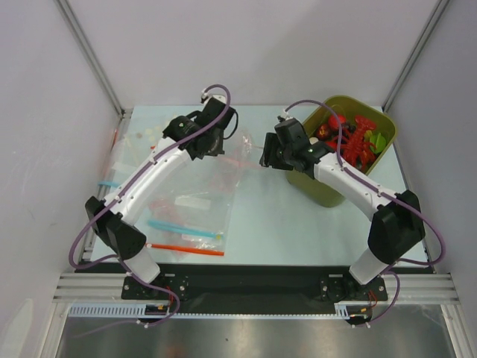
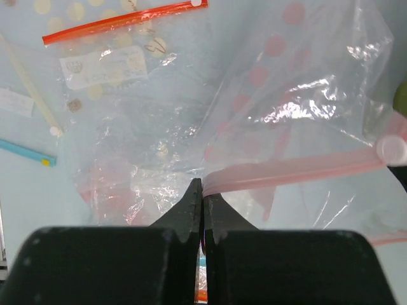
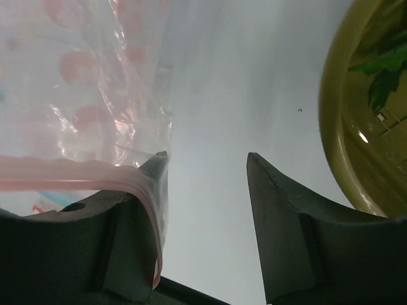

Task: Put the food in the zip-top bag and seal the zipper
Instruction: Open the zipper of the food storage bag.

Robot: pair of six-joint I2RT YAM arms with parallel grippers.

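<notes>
The clear zip-top bag (image 1: 240, 151) hangs between my two grippers, above the table. My left gripper (image 2: 202, 185) is shut on one end of its pale pink zipper (image 2: 299, 169); the crinkly bag body (image 2: 299, 95) spreads out beyond. My right gripper (image 3: 206, 159) is open; the other end of the zipper (image 3: 76, 178) drapes over its left finger (image 3: 127, 222), with nothing between the jaws. The food lies in the olive-green bin (image 1: 326, 192): red lobsters (image 1: 359, 142) and green-topped pieces. No food is in the bag.
Flat clear bags lie at front left, one with an orange-red strip (image 1: 186, 250) and one with a blue strip (image 1: 182, 227). Another orange-red strip bag (image 2: 121, 19) shows in the left wrist view. The bin rim (image 3: 334, 127) is just right of my right gripper.
</notes>
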